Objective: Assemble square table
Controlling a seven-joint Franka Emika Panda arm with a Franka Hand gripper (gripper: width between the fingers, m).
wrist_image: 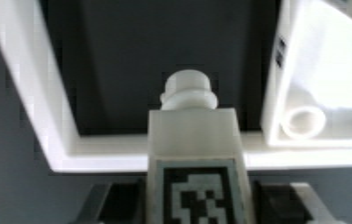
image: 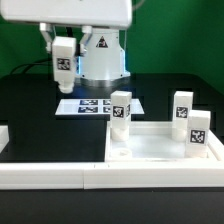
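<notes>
My gripper (image: 63, 50) hangs high over the exterior view's left, shut on a short white table leg (image: 63, 62) with a black-and-white tag. In the wrist view the leg (wrist_image: 194, 150) fills the space between my dark fingers (wrist_image: 112, 200), its rounded screw tip (wrist_image: 189, 88) pointing away from the gripper (wrist_image: 194, 205). The square table top (image: 160, 148) lies to the exterior view's right with three tagged legs (image: 121, 109) (image: 182, 107) (image: 198, 131) standing in its corners. One corner socket (image: 119, 153) (wrist_image: 306, 122) is bare.
The marker board (image: 98, 105) lies flat behind the table top. A long low white border wall (image: 50, 176) (wrist_image: 31, 90) runs along the front and turns a corner at the exterior view's far left edge. The robot's base (image: 100, 60) stands at the back.
</notes>
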